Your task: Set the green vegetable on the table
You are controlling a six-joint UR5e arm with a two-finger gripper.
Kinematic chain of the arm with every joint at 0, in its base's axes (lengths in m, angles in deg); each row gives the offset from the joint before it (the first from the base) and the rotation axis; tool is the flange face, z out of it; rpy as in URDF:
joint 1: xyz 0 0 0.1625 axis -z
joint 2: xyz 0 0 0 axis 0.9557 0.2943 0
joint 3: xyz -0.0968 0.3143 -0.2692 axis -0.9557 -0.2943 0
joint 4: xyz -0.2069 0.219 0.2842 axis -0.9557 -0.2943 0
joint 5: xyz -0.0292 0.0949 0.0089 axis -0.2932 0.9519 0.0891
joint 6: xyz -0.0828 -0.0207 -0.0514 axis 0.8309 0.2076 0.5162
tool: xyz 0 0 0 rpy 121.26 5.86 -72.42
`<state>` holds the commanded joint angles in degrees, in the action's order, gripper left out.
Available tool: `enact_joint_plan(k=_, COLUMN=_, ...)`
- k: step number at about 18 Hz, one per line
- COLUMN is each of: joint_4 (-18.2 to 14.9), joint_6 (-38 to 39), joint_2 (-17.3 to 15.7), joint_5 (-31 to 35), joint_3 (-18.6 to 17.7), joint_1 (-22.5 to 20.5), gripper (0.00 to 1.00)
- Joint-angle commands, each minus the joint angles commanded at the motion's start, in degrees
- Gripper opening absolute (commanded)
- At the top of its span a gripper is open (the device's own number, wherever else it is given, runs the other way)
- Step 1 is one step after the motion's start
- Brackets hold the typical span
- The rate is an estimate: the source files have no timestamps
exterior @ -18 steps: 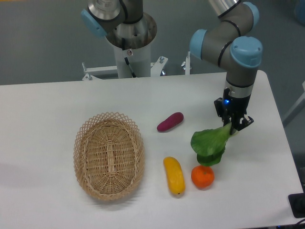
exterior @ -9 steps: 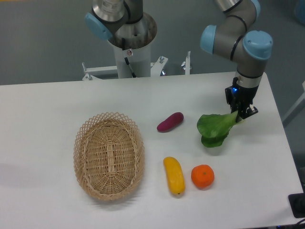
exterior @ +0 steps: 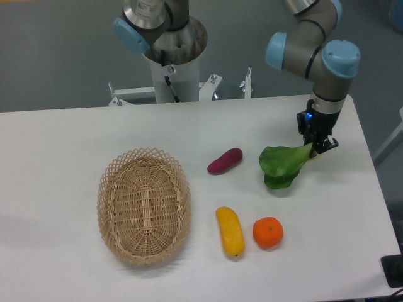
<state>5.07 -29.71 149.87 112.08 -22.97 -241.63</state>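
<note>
The green vegetable (exterior: 281, 165) is a leafy toy with dark green leaves and a pale stem end. My gripper (exterior: 317, 146) is shut on its stem end at the right side of the white table (exterior: 63, 138). The leaves hang down and to the left of the gripper, low over the tabletop. I cannot tell whether the leaves touch the table.
An oval wicker basket (exterior: 144, 204) sits at the left of centre. A purple eggplant-like piece (exterior: 225, 160) lies left of the vegetable. A yellow oblong fruit (exterior: 230, 231) and an orange (exterior: 267, 232) lie near the front. The arm's base column (exterior: 171, 50) stands behind the table.
My gripper carried the vegetable back and to the right, away from the orange, over the last second. In the last half second it barely moved.
</note>
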Motion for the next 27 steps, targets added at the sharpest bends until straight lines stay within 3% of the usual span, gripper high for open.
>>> enact_joint_plan(k=4, joint_4=0.1, joint_6=0.4, joint_2=0.0, joint_5=0.0, joint_3=0.0, joint_1=0.0, gripper=0.95)
enact_joint_plan(k=5, joint_4=0.0, joint_6=0.5, joint_2=0.0, joint_5=0.0, joint_3=0.1, joint_1=0.0, gripper=1.0)
enact_joint_plan(k=8, joint_4=0.2, joint_6=1.9, joint_2=-0.5, joint_5=-0.4, joint_3=0.3, joint_1=0.0, gripper=1.0)
enact_joint_plan(k=11, joint_4=0.6, joint_6=8.5, joint_2=-1.4, joint_5=-3.0, joint_3=1.2, joint_1=0.4, gripper=1.0)
enact_joint_plan(k=15, joint_4=0.7, joint_6=11.2, joint_2=-2.2, joint_5=-5.4, joint_3=5.1, joint_1=2.1, gripper=1.0)
enact_joint_plan(k=19, joint_4=0.8, joint_6=20.1, joint_2=-2.8, joint_5=-7.7, joint_3=10.7, joint_1=2.1, gripper=1.0)
enact_joint_plan(k=23, joint_4=0.4, joint_6=20.3, joint_2=-4.5, joint_5=-7.6, joint_3=14.1, joint_1=1.9, gripper=1.0)
enact_joint_plan(k=27, joint_4=-4.8, joint_6=20.2, joint_2=-5.6, joint_5=-7.6, joint_3=18.2, joint_1=0.8, gripper=1.0)
